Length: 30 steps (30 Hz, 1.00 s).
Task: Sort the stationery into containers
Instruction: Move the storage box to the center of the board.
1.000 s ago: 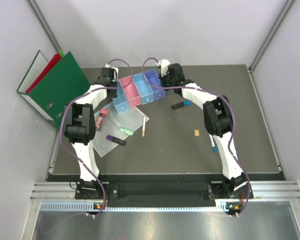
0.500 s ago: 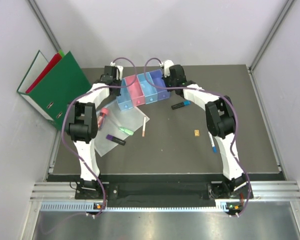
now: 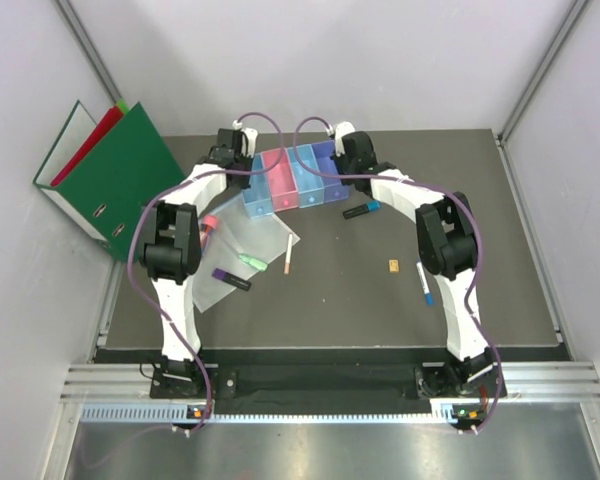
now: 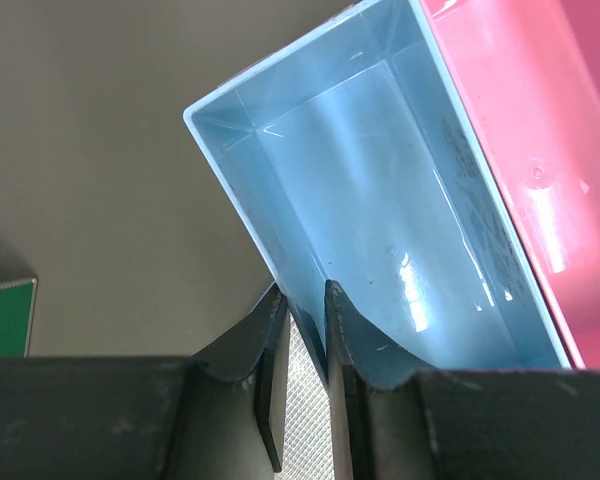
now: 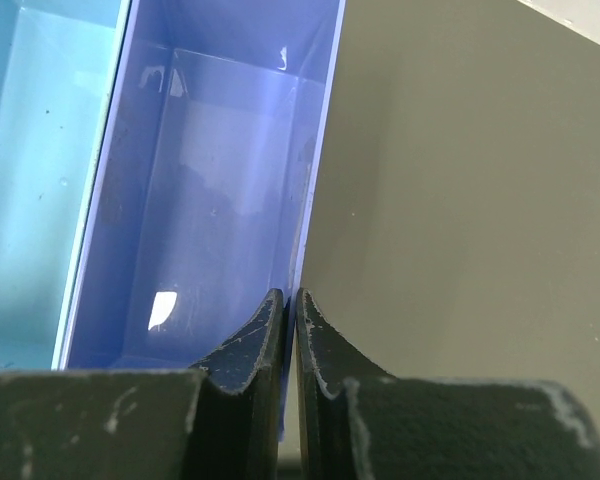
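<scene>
Left fingers [image 4: 268, 345] are clamped on the outer wall of the light blue bin [image 4: 380, 200], and right fingers [image 5: 252, 345] pinch the outer wall of the purple bin [image 5: 210, 200] at the other end of the row. With the pink bin [image 3: 281, 180] and blue bin [image 3: 307, 175] joined between them, the row sits near the far edge of the bench [image 3: 500, 250], slightly left of its middle. Nearer the left edge, a clear sleeve [image 3: 265, 235] carries a green highlighter [image 3: 250, 261], a purple marker [image 3: 231, 279] and a pink pen [image 3: 288, 258], with a glue stick [image 3: 206, 230] at its edge. A black marker [image 3: 361, 209] lies just right of the bins. A tan block [image 3: 392, 265] and a blue-tipped pen [image 3: 422, 283] lie further toward the near edge.
</scene>
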{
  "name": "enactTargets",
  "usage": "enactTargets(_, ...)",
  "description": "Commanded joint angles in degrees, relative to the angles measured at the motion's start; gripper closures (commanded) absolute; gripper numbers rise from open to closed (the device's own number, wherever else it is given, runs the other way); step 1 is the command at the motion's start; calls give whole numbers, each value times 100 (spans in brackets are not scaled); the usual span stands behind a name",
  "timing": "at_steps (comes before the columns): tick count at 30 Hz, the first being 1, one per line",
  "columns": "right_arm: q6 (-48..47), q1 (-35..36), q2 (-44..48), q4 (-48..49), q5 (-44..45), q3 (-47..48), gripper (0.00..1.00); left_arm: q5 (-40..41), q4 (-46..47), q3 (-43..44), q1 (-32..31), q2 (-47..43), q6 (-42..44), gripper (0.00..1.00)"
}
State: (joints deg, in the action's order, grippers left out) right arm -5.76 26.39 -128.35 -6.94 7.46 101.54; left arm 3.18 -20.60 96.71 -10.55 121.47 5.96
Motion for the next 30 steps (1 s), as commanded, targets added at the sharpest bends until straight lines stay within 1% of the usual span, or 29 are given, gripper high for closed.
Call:
enactTargets(1,127,68,434,70,-105,-64,98,-880,188,612,-343,236,231,84)
enactTargets(5,189,50,539,9,-8,-265,98,-933,179,832,-387,333,222,85)
enactTargets(12,268,-11,698,0,290,-407,99,-1056,206,788,-439,281,222,92)
enactTargets(15,242,-29,698,-35,308,-249,99,-1013,249,780,-440,219,257,93)
enactTargets(19,207,-46,672,-44,317,-3,100,-960,346,780,-440,158,274,100)
enactTargets(30,110,-38,715,-62,466,112,100,-1030,188,1122,-448,166,441,100)
